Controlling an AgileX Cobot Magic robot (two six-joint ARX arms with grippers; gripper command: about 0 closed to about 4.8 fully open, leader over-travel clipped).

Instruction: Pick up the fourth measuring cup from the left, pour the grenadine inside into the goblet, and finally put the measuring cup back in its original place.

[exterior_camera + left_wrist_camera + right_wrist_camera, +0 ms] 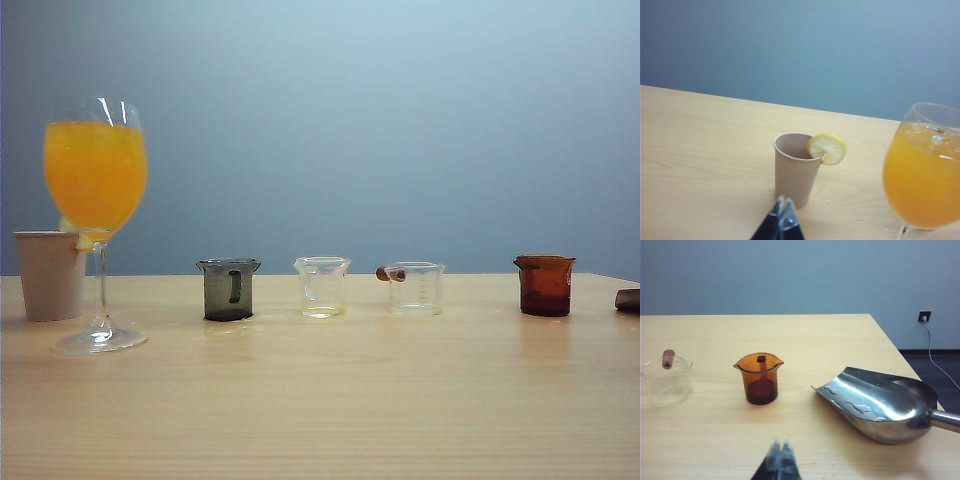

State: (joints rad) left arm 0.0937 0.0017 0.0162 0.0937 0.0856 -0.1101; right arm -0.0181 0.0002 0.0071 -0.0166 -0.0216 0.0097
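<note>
Left tool [781,220] and right tool [780,460], tips together, cut off by frame edges.

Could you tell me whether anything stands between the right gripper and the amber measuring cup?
Nothing visible does. In the right wrist view the shut right gripper faces the amber measuring cup across bare table; the steel scoop and the clear measuring cup lie off to either side.
</note>
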